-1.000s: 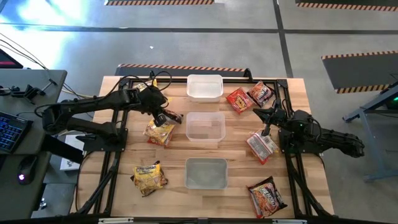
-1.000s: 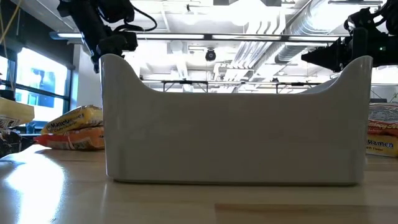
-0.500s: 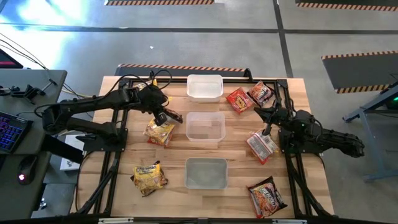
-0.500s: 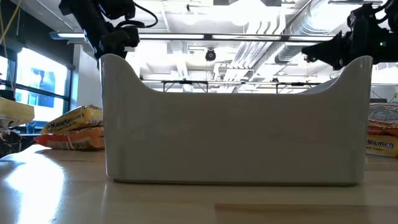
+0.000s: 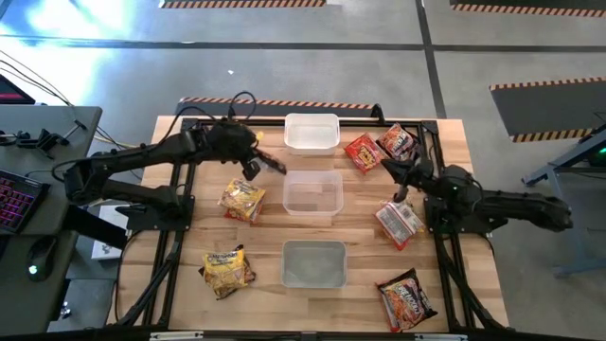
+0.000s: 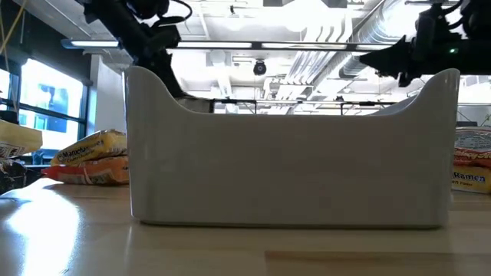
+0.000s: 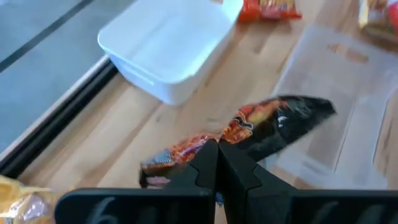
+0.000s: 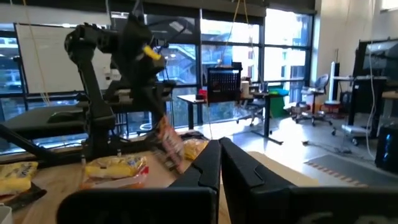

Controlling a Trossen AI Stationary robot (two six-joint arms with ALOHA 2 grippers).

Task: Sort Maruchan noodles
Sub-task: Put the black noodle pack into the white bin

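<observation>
My left end effector [image 7: 217,163] pinches a dark noodle packet [image 7: 273,124] above the counter [image 5: 365,218]; right end effector [image 5: 391,167] hangs closed, empty.

Surface [image 5: 360,213] is pale wood planks, smooth with a satin sheen and glare in the low view. Tubs [image 5: 311,132] are smooth plastic, the middle one translucent, frosted-looking, the others opaque. Noodle packets [image 5: 243,201] are crinkly glossy plastic film. Dark packet [image 7: 273,124] shiny, wrinkled. Left gripper [image 7: 217,167] and right gripper [image 8: 219,163] are matt black plastic.
</observation>
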